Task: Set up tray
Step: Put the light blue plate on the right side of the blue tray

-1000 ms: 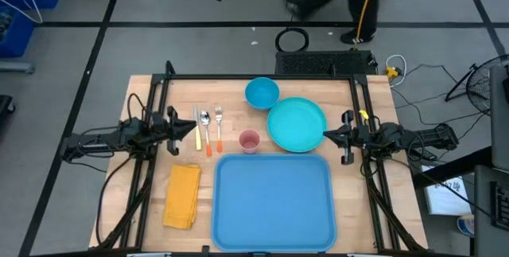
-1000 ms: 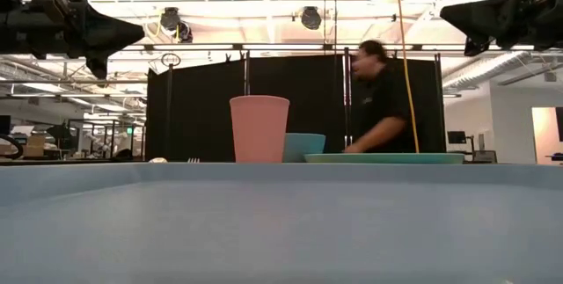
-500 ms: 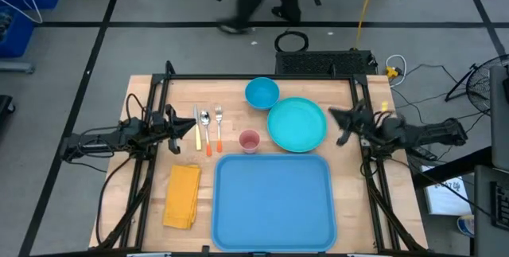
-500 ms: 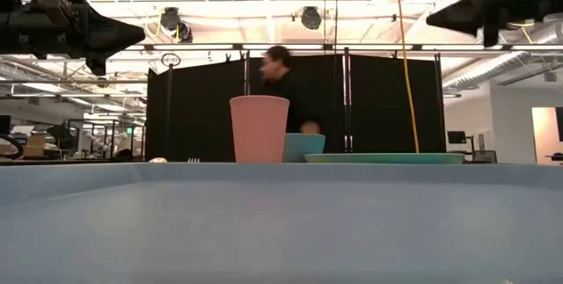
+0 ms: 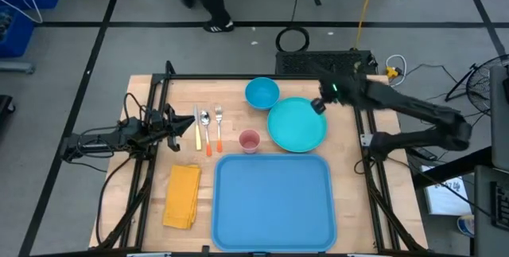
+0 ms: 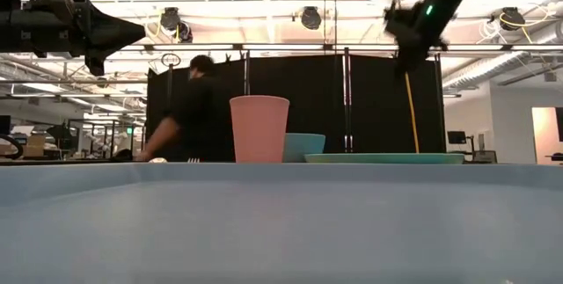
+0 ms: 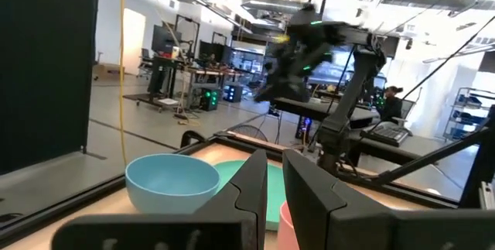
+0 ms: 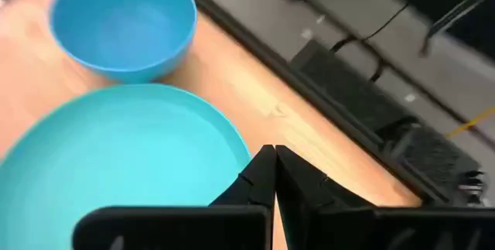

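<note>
The blue tray (image 5: 273,200) lies flat at the table's near edge; its rim fills the low view (image 6: 281,174). Beyond it the round teal plate (image 5: 297,124), blue bowl (image 5: 262,93) and pink cup (image 5: 249,141) stand on the wood. My right gripper (image 5: 318,104) hangs shut, high above the plate's far right rim (image 8: 232,138), pointing down and touching nothing; the low view shows it well above the dishes (image 6: 406,33). My left gripper (image 5: 189,127) waits slightly open above the table's left side, near the cutlery.
A knife (image 5: 197,126), spoon (image 5: 206,130) and fork (image 5: 218,126) lie left of the cup. A folded yellow napkin (image 5: 183,196) lies left of the tray. A person (image 6: 189,108) walks behind the table's far edge. Bare wood shows right of the plate.
My right arm has left the table's right edge and swung toward the far edge and leftward over the plate's far right rim, its gripper tipping from level to pointing down. The person behind the table has walked from right to left.
</note>
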Controlling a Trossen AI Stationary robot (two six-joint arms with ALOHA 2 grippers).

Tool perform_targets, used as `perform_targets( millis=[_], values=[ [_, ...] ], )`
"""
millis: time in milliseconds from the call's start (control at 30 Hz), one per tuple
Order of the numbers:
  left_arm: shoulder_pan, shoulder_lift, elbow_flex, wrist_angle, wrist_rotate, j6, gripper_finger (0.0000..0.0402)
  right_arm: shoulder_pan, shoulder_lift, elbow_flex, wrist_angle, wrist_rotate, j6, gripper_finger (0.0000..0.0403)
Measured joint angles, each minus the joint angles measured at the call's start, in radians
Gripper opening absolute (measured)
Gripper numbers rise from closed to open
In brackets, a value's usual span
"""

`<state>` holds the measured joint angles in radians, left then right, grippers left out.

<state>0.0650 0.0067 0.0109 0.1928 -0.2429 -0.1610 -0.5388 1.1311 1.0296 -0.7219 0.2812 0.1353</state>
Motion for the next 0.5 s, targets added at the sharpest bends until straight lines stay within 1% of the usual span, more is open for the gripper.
perform_targets(
  millis=[67,133,233,300,367,500],
  values=[
    [0.000,0.000,0.000,-0.001,-0.001,0.001,0.0047,-0.102,0.077,0.003,-0.013,-0.137,-0.038,0.0010],
    [0.000,0.000,0.000,-0.001,-0.001,0.001,0.0047,-0.175,0.131,0.004,-0.014,-0.201,-0.052,0.0031],
    [0.000,0.000,0.000,-0.005,0.000,0.000,0.0047,-0.250,0.181,0.009,-0.009,-0.210,-0.068,0.0081],
    [0.000,0.000,0.000,-0.008,0.005,0.000,0.0047,-0.282,0.204,0.007,-0.009,-0.260,-0.070,0.0123],
    [0.000,0.000,0.000,-0.010,0.006,0.000,0.0047,-0.305,0.216,0.008,0.008,-0.327,-0.065,0.0165],
    [0.000,0.000,0.000,-0.010,0.006,0.000,0.0047,-0.314,0.254,0.008,-0.008,-0.337,-0.053,0.0237]
  ],
)
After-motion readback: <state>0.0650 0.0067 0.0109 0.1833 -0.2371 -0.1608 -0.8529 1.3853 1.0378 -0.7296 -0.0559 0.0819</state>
